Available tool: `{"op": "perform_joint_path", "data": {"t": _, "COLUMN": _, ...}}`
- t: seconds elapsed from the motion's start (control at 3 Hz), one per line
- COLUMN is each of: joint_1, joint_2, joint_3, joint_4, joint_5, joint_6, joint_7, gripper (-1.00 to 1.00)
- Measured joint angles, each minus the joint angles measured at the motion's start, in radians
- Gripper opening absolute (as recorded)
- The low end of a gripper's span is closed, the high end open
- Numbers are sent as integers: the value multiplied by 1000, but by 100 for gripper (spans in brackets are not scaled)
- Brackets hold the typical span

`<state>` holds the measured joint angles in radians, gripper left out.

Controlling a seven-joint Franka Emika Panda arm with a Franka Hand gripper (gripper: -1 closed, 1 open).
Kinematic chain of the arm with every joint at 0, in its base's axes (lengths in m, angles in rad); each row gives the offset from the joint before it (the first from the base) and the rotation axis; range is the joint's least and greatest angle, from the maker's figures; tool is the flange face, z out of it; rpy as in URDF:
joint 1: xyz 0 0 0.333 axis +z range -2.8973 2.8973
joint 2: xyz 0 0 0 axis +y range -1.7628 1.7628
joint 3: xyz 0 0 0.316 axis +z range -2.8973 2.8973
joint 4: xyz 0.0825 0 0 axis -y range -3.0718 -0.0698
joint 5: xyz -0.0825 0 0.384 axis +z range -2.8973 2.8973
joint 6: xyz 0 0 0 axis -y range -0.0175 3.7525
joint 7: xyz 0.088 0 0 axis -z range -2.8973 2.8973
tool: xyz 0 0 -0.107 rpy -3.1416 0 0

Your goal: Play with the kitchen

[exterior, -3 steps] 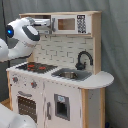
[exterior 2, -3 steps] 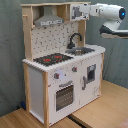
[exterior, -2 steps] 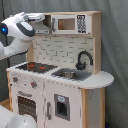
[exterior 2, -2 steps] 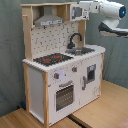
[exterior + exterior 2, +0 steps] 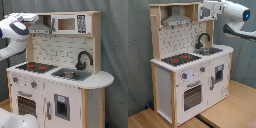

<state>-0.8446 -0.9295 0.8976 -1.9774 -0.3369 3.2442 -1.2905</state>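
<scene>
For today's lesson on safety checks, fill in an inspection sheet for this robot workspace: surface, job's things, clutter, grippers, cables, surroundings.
Surface: pale wooden tabletop under the toy; nothing lies on its visible part.
Job's things: kitchen upright, with hob, sink, black faucet, grey hood, microwave and oven door.
Clutter: nothing seen.
Grippers: gripper at the kitchen's top edge, by the microwave end in the second exterior view; whether the jaws are open cannot be told.
Cables: nothing seen.
Surroundings: grey curtain behind the kitchen; no person in view.
</scene>
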Motion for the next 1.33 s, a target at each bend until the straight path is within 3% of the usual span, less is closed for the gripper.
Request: {"op": "perform_joint_path", "data": {"t": 1.33, "joint_1": -175, "joint_2": -178, "joint_3": 36, "joint_4": 15, "joint_5": 1, "joint_6": -2, "joint_7": 357, "gripper": 100}}
